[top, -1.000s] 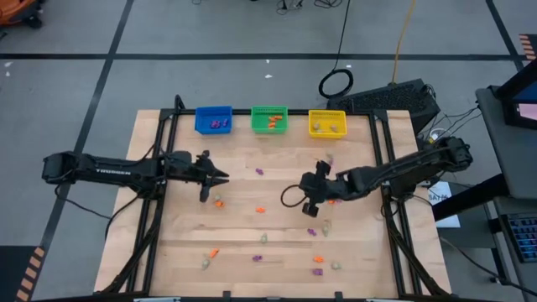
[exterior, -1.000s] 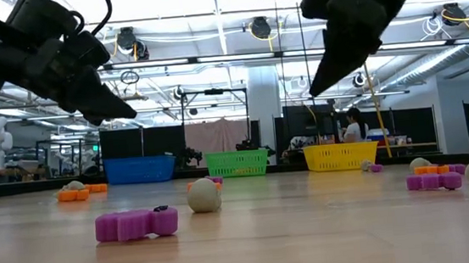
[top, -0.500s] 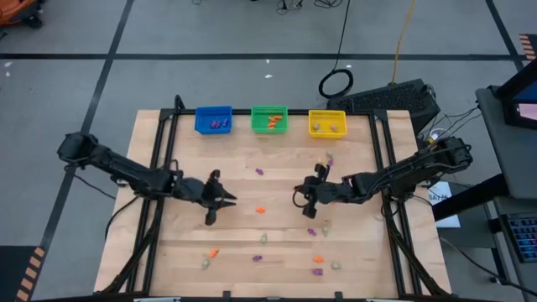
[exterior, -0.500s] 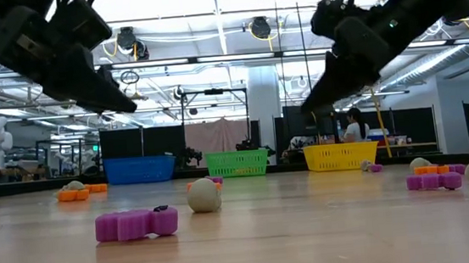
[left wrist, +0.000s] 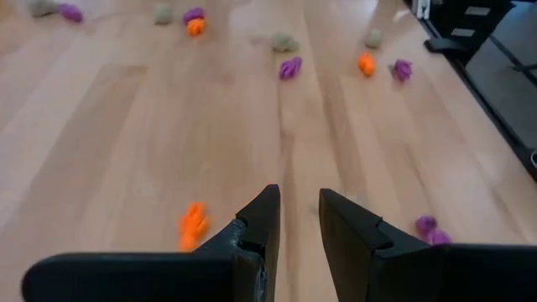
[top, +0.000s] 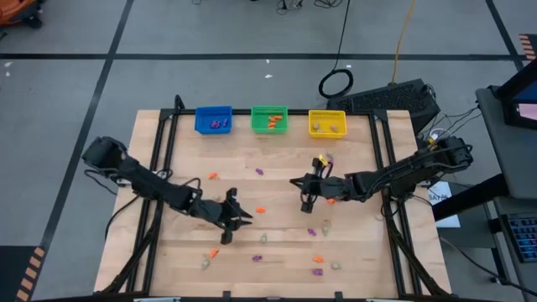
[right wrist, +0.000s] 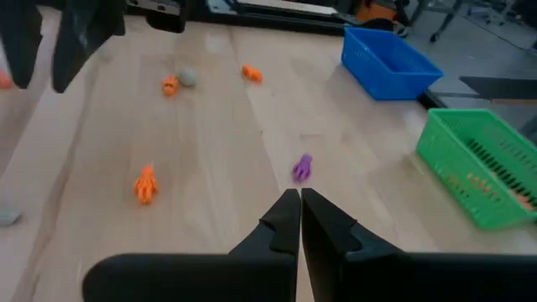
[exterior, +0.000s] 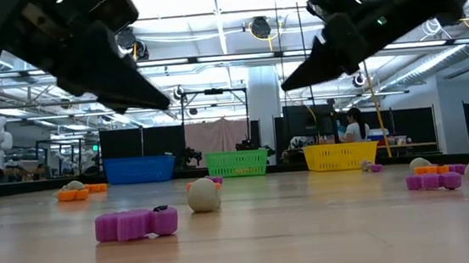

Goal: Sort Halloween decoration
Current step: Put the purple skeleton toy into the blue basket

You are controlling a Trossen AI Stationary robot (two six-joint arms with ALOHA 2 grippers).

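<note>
Small purple, orange and beige trinkets lie scattered on the wooden table [top: 176, 151]: an orange one [top: 261, 210], a purple one [top: 258, 172], a beige one [top: 263, 238] and others toward the near edge. My left gripper [top: 235, 215] hovers left of centre. It is slightly open and empty [left wrist: 299, 220], with an orange trinket [left wrist: 193, 225] on the table beside its finger. My right gripper [top: 304, 190] hovers right of centre, shut and empty [right wrist: 299, 203], pointing toward a purple trinket [right wrist: 302, 167].
A blue bin [top: 214, 120], a green bin [top: 269, 119] and a yellow bin [top: 327, 123] stand in a row at the far edge, each with some trinkets inside. A purple trinket [exterior: 136, 224] and a beige one [exterior: 204, 195] lie near the low camera.
My left gripper has gone toward the table's near edge and to the right, coming lower over the trinkets. My right gripper has shifted a little toward the far edge and tipped up to a shallower downward slant.
</note>
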